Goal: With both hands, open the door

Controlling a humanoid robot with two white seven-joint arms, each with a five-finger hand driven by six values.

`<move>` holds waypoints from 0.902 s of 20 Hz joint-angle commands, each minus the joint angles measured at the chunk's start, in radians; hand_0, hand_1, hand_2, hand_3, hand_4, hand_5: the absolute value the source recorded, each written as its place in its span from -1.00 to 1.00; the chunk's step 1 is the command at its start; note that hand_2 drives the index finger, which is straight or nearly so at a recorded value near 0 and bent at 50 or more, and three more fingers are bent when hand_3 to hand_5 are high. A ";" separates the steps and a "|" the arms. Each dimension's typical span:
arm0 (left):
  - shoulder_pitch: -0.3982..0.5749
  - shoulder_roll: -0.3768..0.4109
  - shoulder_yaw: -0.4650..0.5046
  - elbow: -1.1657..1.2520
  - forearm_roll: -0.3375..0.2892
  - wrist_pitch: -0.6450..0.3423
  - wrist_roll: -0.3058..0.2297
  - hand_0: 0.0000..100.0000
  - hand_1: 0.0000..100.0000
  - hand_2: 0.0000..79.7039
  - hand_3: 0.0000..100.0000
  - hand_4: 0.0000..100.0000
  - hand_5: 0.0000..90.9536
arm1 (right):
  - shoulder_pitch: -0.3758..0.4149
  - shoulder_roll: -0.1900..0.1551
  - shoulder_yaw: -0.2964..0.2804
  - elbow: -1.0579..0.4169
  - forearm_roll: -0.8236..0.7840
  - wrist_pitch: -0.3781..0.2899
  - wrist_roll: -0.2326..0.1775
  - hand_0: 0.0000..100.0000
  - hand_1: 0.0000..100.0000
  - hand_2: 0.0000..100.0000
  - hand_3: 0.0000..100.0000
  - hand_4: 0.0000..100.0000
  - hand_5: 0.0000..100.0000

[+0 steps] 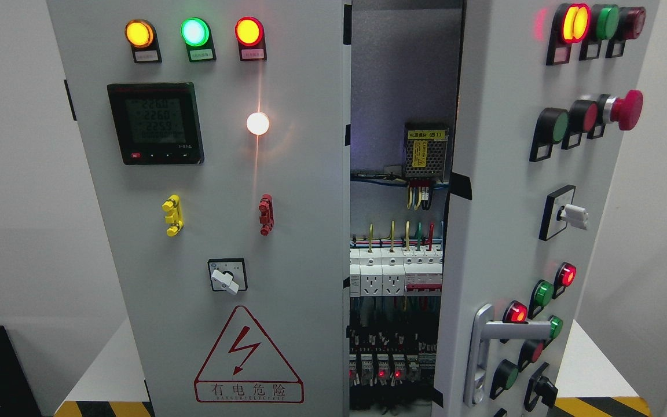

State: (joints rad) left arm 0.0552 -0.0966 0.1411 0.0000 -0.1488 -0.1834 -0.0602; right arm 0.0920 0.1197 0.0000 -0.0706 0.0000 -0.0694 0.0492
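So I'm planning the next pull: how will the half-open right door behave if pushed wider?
The right door looks like stiff sheet metal, so it should swing rather than flex. Its many mounted buttons probably add weight. The silver handle looks smooth, perhaps slippery.

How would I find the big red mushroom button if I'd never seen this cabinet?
Look at the right door, swung partly open. In its second row of controls, last on the right past a green and a red flat button, sits the red mushroom button. It alone sticks far out on a metal collar.
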 commanded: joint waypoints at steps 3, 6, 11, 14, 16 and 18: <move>0.000 0.000 0.000 0.008 0.000 -0.001 0.000 -1.00 -1.00 -1.00 -1.00 -1.00 -1.00 | 0.000 0.000 0.003 0.000 0.009 0.000 0.000 -0.62 -1.00 -1.00 -1.00 -1.00 -1.00; 0.000 0.000 0.000 0.008 0.000 -0.001 0.000 -1.00 -1.00 -1.00 -1.00 -1.00 -1.00 | 0.000 0.000 0.003 0.000 0.009 0.000 0.000 -0.62 -1.00 -1.00 -1.00 -1.00 -1.00; 0.000 0.000 0.000 0.006 0.002 -0.002 0.000 -1.00 -1.00 -1.00 -1.00 -1.00 -1.00 | 0.000 0.000 0.003 0.000 0.009 0.000 0.000 -0.62 -1.00 -1.00 -1.00 -1.00 -1.00; 0.003 0.003 0.000 0.005 -0.002 -0.004 -0.003 -1.00 -1.00 -1.00 -1.00 -1.00 -1.00 | 0.000 0.000 0.003 0.000 0.009 0.000 0.000 -0.62 -1.00 -1.00 -1.00 -1.00 -1.00; 0.006 0.008 -0.005 0.005 0.005 -0.004 -0.003 -1.00 -1.00 -1.00 -1.00 -1.00 -1.00 | 0.000 0.000 0.003 0.000 0.009 0.000 0.000 -0.62 -1.00 -1.00 -1.00 -1.00 -1.00; 0.006 0.005 -0.006 -0.056 0.006 -0.005 -0.003 -1.00 -1.00 -1.00 -1.00 -1.00 -1.00 | 0.000 0.000 0.005 0.000 0.009 0.000 0.000 -0.62 -1.00 -1.00 -1.00 -1.00 -1.00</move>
State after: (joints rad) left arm 0.0582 -0.0952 0.1404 -0.0027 -0.1464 -0.1829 -0.0620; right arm 0.0920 0.1197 0.0000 -0.0706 0.0000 -0.0694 0.0492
